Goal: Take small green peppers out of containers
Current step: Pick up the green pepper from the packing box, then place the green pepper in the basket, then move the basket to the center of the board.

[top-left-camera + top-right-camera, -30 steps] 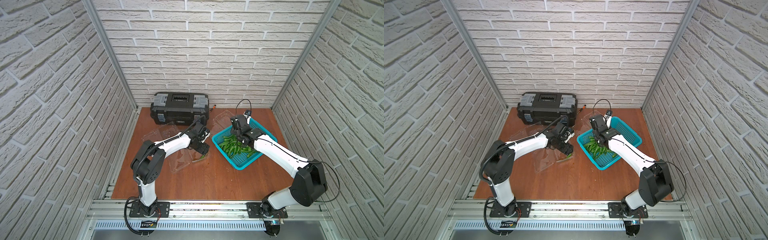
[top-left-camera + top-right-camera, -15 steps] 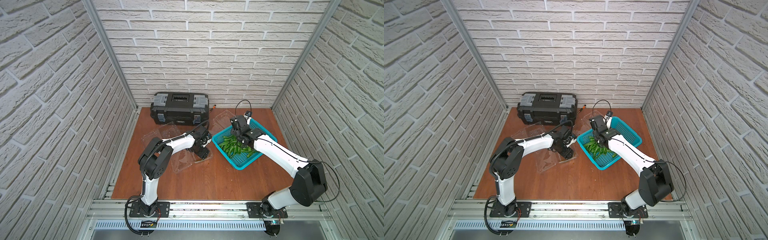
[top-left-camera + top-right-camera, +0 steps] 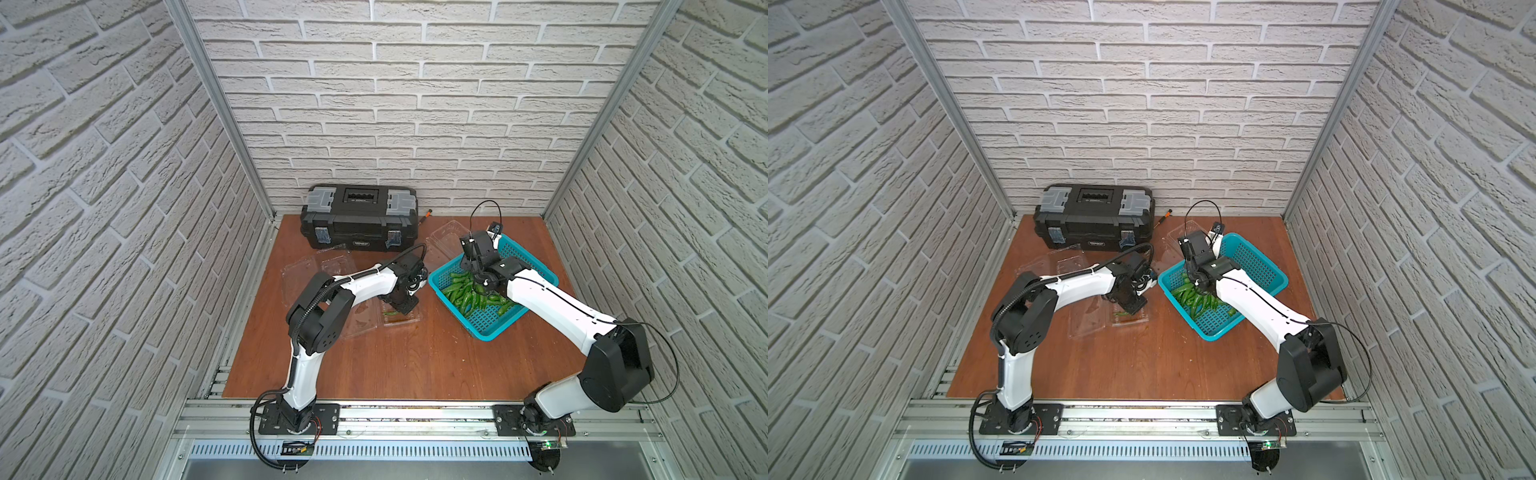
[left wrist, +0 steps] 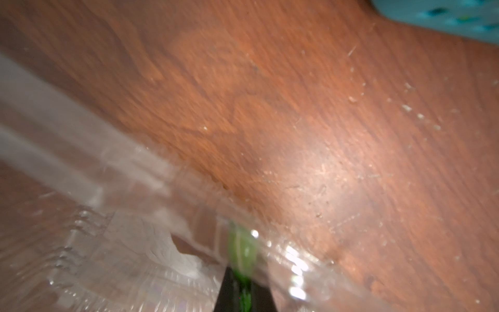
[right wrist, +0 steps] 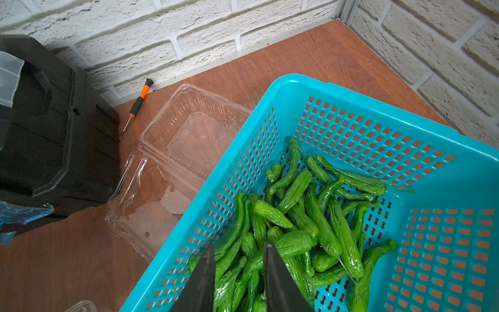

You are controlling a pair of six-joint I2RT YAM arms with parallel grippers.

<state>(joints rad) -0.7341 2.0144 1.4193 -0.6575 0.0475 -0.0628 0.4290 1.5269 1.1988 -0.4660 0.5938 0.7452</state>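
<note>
Pinching pepper (image 4: 240,245), L tool (image 4: 243,289); toolbox (image 3: 360,217), basket (image 5: 351,93), screwdriver (image 5: 140,98) nearby.

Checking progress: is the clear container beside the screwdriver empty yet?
Empty and open: the clear container by the screwdriver shows only bare plastic inside.

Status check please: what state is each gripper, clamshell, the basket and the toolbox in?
left gripper: shut on a pepper
front clamshell: lid open, gripper inside
back clamshell: open, empty
side clamshell: open, looks empty
basket: upright, holds pepper heap
right gripper: open, over the heap
toolbox: lid closed
screwdriver: lying flat
</note>
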